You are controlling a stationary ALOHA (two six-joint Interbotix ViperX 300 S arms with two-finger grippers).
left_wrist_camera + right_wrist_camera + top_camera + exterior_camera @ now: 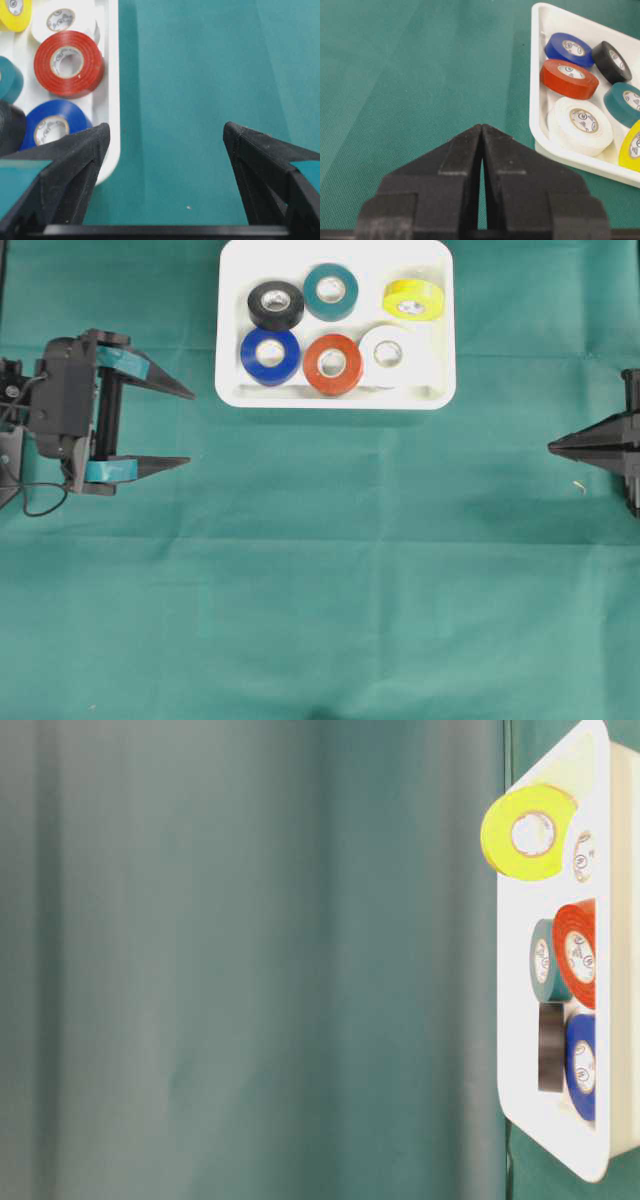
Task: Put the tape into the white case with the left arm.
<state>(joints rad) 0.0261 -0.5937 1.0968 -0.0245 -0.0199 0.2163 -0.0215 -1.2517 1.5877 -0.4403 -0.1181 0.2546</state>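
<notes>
The white case (335, 400) stands at the back middle of the green cloth. It holds several tape rolls: black (276, 306), teal (331, 291), yellow (415, 299), blue (270, 356), red (333, 364) and white (388, 354). My left gripper (190, 428), with teal strips on its fingers, is open and empty, left of the case and pointing right. In the left wrist view (166, 131) the case rim (112, 75) lies by its left finger. My right gripper (552, 447) is shut and empty at the right edge; it also shows in the right wrist view (482, 126).
A loose black cable (40, 505) hangs by the left arm. A tiny pale scrap (578, 486) lies on the cloth near the right gripper. In the table-level view the case (520, 1020) shows at the right edge.
</notes>
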